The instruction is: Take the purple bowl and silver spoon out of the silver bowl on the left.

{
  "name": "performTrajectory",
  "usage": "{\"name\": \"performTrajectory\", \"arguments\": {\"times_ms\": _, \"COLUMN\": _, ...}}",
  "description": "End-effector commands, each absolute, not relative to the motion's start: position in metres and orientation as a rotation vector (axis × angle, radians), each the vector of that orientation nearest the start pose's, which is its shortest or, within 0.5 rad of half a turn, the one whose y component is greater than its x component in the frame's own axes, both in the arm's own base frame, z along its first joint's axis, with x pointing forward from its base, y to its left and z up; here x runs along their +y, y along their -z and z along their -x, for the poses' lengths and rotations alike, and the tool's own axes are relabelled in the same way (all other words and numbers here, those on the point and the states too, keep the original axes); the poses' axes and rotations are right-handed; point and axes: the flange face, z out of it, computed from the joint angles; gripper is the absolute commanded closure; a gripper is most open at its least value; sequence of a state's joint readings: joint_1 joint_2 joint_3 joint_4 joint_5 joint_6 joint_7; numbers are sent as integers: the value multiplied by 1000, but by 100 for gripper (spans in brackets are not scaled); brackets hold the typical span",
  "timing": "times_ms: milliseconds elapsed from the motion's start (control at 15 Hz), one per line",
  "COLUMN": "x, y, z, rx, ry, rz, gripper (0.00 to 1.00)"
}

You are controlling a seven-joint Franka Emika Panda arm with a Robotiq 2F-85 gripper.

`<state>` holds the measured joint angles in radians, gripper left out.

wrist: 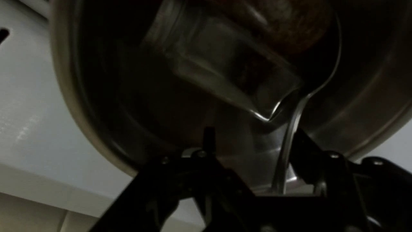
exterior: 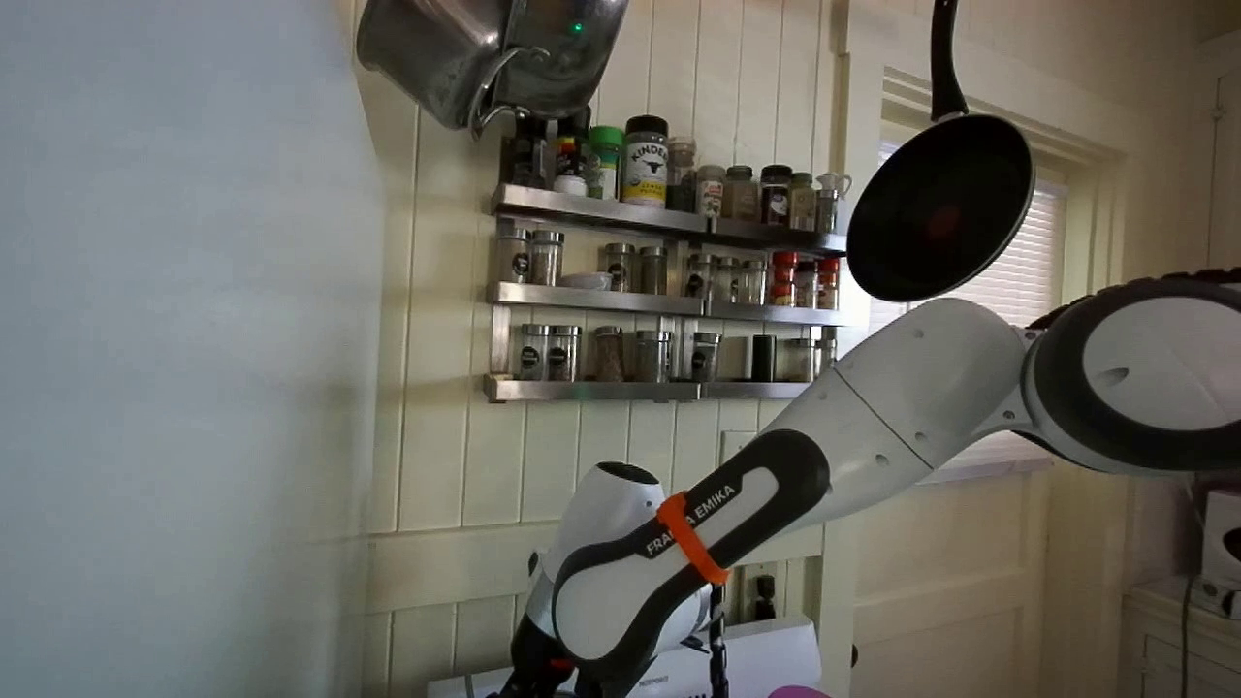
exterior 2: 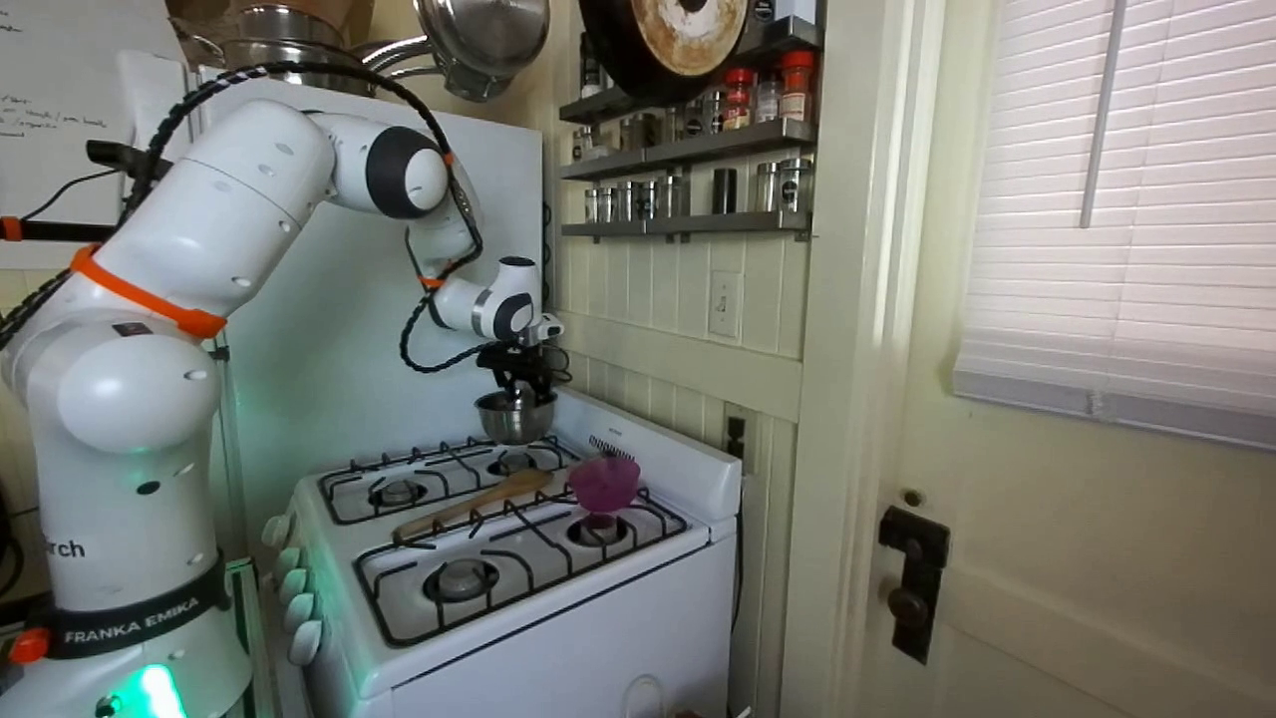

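The silver bowl (exterior 2: 514, 426) is at the back of the white stove; it fills much of the wrist view (wrist: 66, 77). The silver spoon (wrist: 294, 117) lies in it, its handle reaching toward the near rim. My gripper (wrist: 254, 138) reaches down into the bowl with its fingers wide apart. The handle is between the fingers, against or very near the right finger and well apart from the left one. The gripper also shows above the bowl in an exterior view (exterior 2: 520, 377). The purple bowl (exterior 2: 604, 485) stands outside, on the right back burner; its edge shows in an exterior view (exterior: 798, 692).
A clear glass jar (wrist: 231, 61) and a brownish rounded object (wrist: 286, 25) also lie in the silver bowl. A wooden spoon (exterior 2: 474, 505) lies across the stove (exterior 2: 558, 618). The stove's back panel (exterior 2: 658, 444) rises behind. A black pan (exterior: 940, 208) hangs above.
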<state>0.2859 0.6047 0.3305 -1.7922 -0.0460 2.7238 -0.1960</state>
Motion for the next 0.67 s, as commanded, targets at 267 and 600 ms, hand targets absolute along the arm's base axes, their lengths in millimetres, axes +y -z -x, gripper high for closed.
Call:
{"name": "performTrajectory", "arguments": {"times_ms": 267, "x": 392, "y": -269, "z": -575, "rx": -1094, "ry": 461, "rz": 2680, "gripper": 98}}
{"name": "performTrajectory", "arguments": {"times_ms": 600, "x": 389, "y": -297, "z": -556, "rx": -1091, "ry": 482, "rz": 2697, "gripper": 99}}
